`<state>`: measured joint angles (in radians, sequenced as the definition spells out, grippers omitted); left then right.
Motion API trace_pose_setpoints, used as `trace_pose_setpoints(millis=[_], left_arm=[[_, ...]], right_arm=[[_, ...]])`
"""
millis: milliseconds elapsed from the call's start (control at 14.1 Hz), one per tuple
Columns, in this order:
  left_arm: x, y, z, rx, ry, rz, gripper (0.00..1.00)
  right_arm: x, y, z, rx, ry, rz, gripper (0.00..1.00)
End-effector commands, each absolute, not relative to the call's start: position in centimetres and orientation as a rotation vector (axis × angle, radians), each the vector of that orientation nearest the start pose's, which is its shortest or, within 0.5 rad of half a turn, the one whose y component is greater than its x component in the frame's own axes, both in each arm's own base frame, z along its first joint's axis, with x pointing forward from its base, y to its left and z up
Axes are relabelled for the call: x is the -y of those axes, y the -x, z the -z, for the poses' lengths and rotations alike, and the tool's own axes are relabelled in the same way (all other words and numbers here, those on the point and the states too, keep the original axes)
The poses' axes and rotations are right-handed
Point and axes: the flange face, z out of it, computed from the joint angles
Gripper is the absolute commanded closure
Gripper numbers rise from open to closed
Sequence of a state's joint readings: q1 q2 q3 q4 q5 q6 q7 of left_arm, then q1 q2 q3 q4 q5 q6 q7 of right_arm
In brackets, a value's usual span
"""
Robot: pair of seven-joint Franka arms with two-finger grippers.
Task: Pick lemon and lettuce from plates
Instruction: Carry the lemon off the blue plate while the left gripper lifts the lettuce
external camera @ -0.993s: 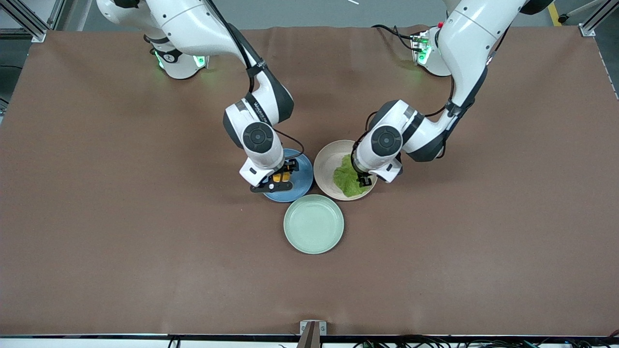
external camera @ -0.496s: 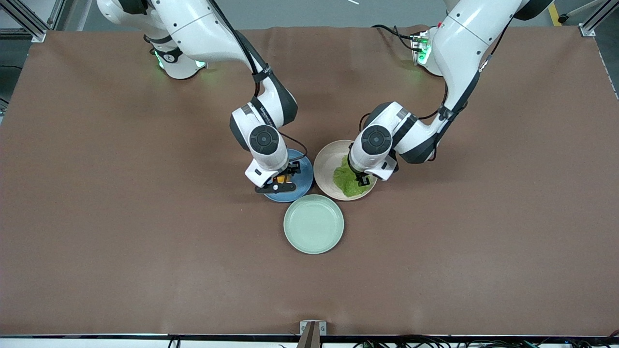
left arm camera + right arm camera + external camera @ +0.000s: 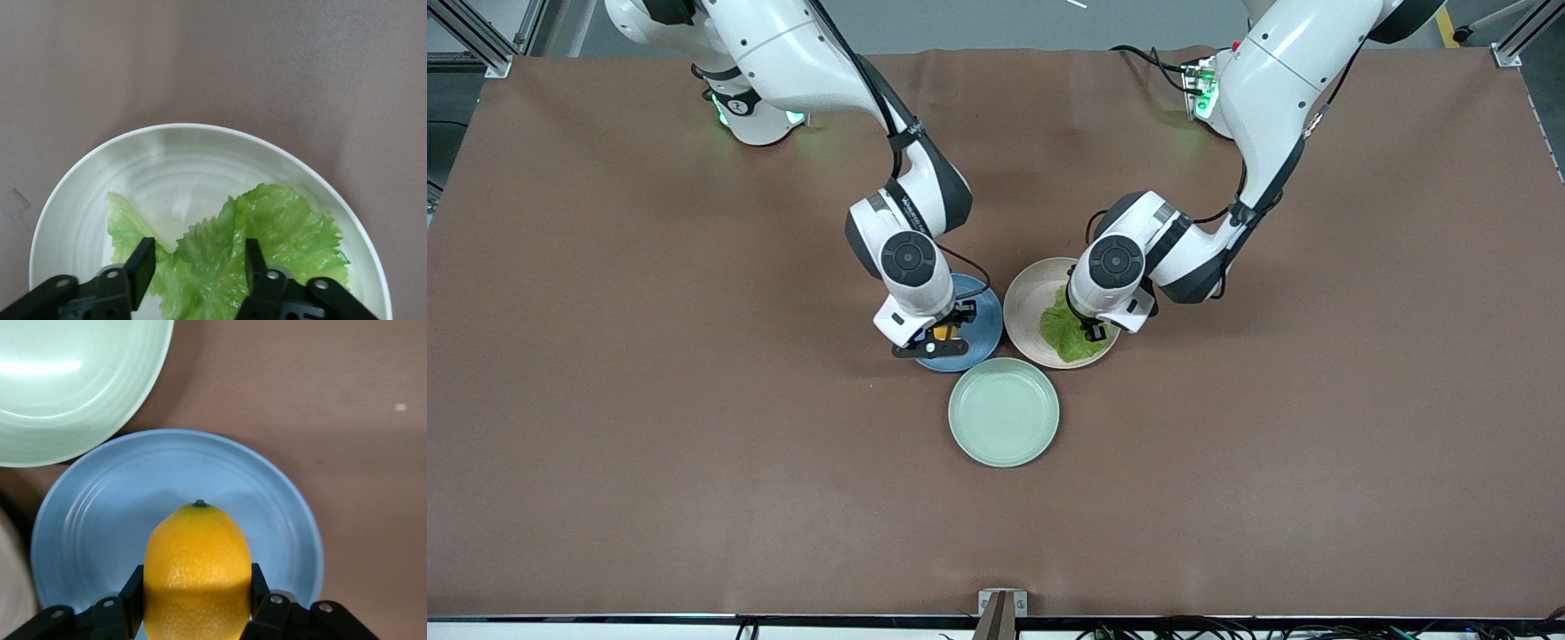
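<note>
Three plates sit close together in the middle of the brown tabletop; the blue plate is toward the right arm's end, the cream plate is just beside it toward the left arm's end, and the mint green plate is nearer to the front camera than both, with nothing on it.

The right claw is down over the blue plate; its two fingers press on both sides of the lemon, so it is closed on the lemon (the lemon's small dark tip points away from the claw); I cannot tell if the lemon touches the plate or is a bit above it; in the right wrist view a part of the mint green plate shows close to the blue one.

The left claw is down over the cream plate, right on the lettuce; its fingers are apart, one on each side of a raised fold of the leaf, so the claw is open and not pinching yet; the lettuce lies flat on the plate, on the half nearer the front camera, with its crinkly edges spread out.
</note>
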<state>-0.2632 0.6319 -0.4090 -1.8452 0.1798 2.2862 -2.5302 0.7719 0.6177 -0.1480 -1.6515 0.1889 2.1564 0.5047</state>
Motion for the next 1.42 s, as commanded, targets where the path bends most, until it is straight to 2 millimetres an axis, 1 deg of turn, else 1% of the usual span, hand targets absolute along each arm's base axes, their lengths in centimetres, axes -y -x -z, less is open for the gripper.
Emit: trace_pose_setpoints(millis=[0, 71, 142, 213, 284, 355, 426, 496, 567, 709, 780, 851, 922, 993, 1064, 1135, 1206, 1277, 1348], left_arm=[[38.2, -50.2, -18.6, -2.534, -2.064, 0.129, 0.53], [38.2, -50.3, -18.6, -2.514, -2.083, 0.103, 0.63], [38.1, -50.4, -18.7, -2.497, -2.095, 0.081, 0.73], [38.0, -50.7, -18.8, -2.485, -2.098, 0.065, 0.85], [37.8, -51.0, -18.9, -2.473, -2.106, 0.061, 0.96], [37.8, -51.2, -19.3, -2.465, -2.107, 0.055, 0.99], [37.6, -51.5, -19.8, -2.456, -2.103, 0.047, 1.00], [37.6, -52.0, -20.6, -2.441, -2.106, 0.033, 1.00], [37.6, -52.4, -21.9, -2.406, -2.116, 0.020, 1.00], [37.6, -53.1, -24.9, -2.339, -2.126, -0.012, 1.00], [36.9, -53.8, -26.6, -2.304, -2.128, -0.033, 0.99], [36.4, -54.3, -28.0, -2.246, -2.164, -0.049, 0.99], [36.4, -54.3, -28.6, -2.188, -2.212, -0.056, 0.99], [35.8, -54.4, -29.4, -2.158, -2.262, -0.072, 1.00], [34.1, -55.0, -29.9, -2.133, -2.337, -0.084, 1.00], [32.1, -55.8, -30.4, -2.070, -2.423, -0.082, 1.00], [30.4, -56.6, -31.2, -2.003, -2.488, -0.077, 1.00], [28.8, -57.4, -32.1, -1.965, -2.510, -0.090, 1.00], [26.5, -58.5, -32.6, -1.943, -2.525, -0.095, 1.00]], right_arm=[[-34.3, -55.0, -35.5, -0.042, 3.100, -0.282, 0.70], [-31.1, -55.7, -37.9, -0.041, 3.103, -0.309, 0.70], [-26.7, -56.7, -40.2, -0.030, 3.107, -0.341, 0.70], [-22.4, -57.7, -41.4, -0.033, 3.101, -0.373, 0.70], [-17.5, -58.8, -41.9, -0.034, 3.095, -0.394, 0.69], [-13.0, -59.8, -41.9, 0.002, 3.104, -0.391, 0.69], [-8.0, -60.8, -41.3, 0.061, 3.110, -0.394, 0.69], [-3.5, -61.4, -41.2, 0.082, 3.098, -0.379, 0.69], [0.9, -62.0, -40.0, 0.104, 3.085, -0.357, 0.69], [6.6, -62.4, -36.1, 0.167, 3.076, -0.318, 0.69], [9.3, -62.4, -34.0, 0.200, 3.078, -0.276, 0.69], [10.8, -62.1, -32.2, 0.199, 3.083, -0.250, 0.69], [11.6, -61.7, -30.1, 0.182, 3.089, -0.246, 0.69], [11.9, -61.5, -28.6, 0.178, 3.096, -0.239, 0.69], [12.5, -61.2, -27.0, 0.163, 3.103, -0.232, 0.69], [13.2, -61.0, -25.7, 0.146, 3.113, -0.209, 0.69], [13.5, -60.9, -24.5, 0.141, 3.121, -0.194, 0.68], [13.6, -60.9, -23.6, 0.136, 3.126, -0.188, 0.68], [13.9, -60.9, -22.9, 0.130, 3.132, -0.176, 0.67]])
